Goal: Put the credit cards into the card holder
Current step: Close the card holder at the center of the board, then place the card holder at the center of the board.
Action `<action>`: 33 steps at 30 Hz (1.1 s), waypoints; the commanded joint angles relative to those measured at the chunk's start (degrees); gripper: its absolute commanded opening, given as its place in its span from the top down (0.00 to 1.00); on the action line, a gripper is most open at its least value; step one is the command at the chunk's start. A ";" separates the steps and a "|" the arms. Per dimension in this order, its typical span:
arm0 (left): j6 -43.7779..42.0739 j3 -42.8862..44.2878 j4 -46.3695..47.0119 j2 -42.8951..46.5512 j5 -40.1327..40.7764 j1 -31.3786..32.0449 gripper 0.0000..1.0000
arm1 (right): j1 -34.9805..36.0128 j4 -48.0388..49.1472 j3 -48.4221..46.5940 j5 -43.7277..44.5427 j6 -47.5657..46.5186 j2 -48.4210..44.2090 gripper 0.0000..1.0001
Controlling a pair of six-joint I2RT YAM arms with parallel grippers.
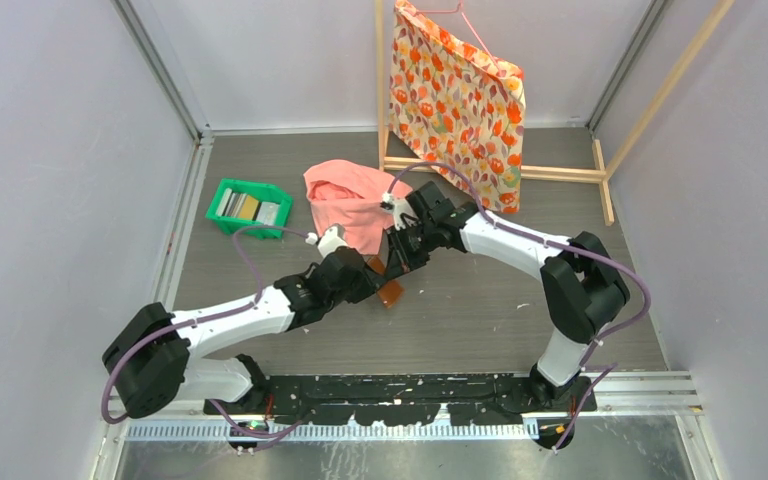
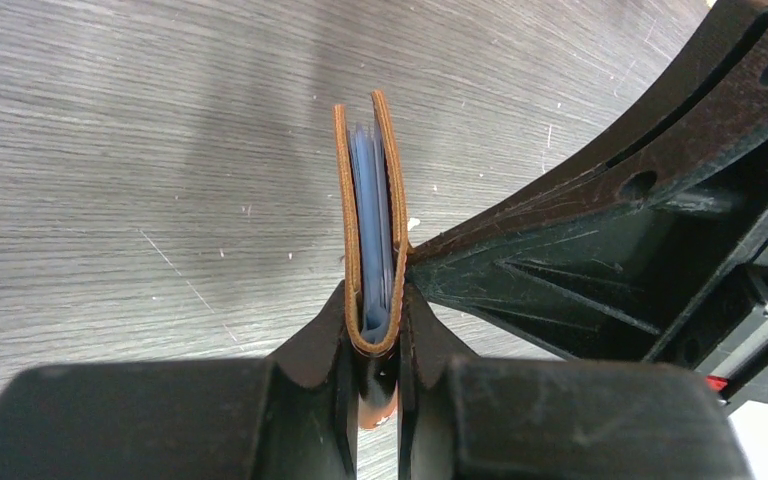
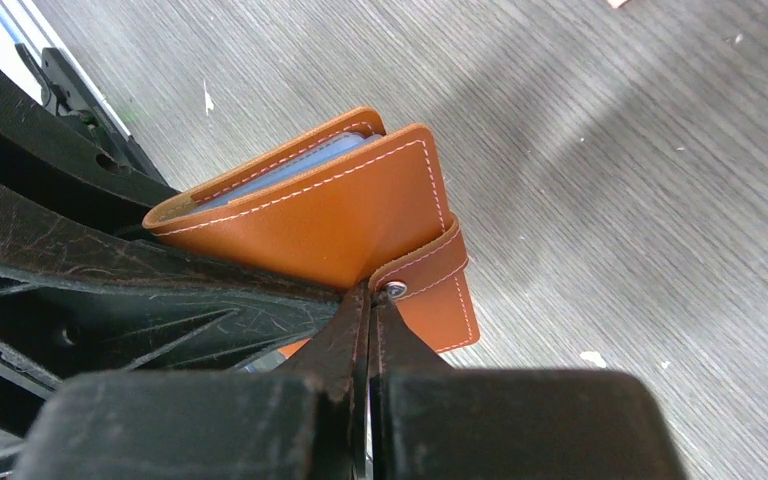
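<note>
The left tool clamps the folded wallet by its spine over the worktop, the right tool is pinched together at the snap tab; unsnapping looks to be the step, needing a clean outward tug, with the cards lying in the tray.

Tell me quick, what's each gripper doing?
Left gripper: closed on the card holder.
Right gripper: closed at the snap tab; whether it grips cannot be told.

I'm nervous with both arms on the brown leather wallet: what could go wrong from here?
The left jaws clamp the brown leather folding wallet only at its fold; a tug by the shut right jaws at the snap tab might pull it free. It is folded nearly shut, so thin cards from the green plastic tray may jam.
</note>
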State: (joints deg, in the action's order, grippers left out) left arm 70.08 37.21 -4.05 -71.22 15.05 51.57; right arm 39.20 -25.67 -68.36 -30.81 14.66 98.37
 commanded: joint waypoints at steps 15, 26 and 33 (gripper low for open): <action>-10.09 -5.71 7.14 7.91 -12.02 -6.26 1.00 | -10.63 -22.48 -5.77 -19.80 -34.52 -13.54 0.29; -15.18 -7.03 27.59 -7.67 -56.92 -18.67 0.83 | -22.34 -22.00 1.23 -19.32 -38.41 -22.26 0.25; -29.19 -0.54 -3.24 -5.12 -46.52 -18.76 0.39 | -26.78 -21.52 2.85 -19.05 -37.65 -25.41 0.22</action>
State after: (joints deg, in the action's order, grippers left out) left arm 50.37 31.64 8.69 -81.32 -34.20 33.04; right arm 13.91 -47.97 -65.52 -48.42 -22.37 76.79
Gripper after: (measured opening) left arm 0.497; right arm 0.774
